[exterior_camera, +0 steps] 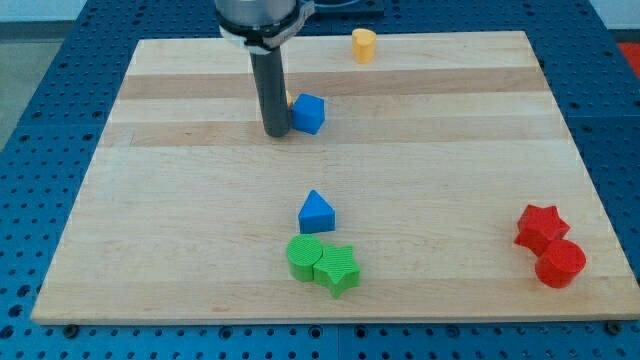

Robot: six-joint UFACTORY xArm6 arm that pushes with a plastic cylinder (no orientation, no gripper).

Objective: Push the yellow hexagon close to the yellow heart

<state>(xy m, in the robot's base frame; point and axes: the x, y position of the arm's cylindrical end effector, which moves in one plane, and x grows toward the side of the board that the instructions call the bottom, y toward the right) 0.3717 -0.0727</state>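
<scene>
A yellow heart lies near the board's top edge, right of centre. My tip rests on the board in the upper middle, at the foot of the dark rod. Just right of the rod a small sliver of a yellow block shows, mostly hidden behind the rod and a blue block; its shape cannot be made out. The blue block sits right against the rod's right side. The yellow sliver is well down and to the left of the heart.
A blue triangle-like block lies at lower centre. Below it a green round block touches a green star. A red star and a red round block sit at the lower right. The wooden board lies on a blue pegboard table.
</scene>
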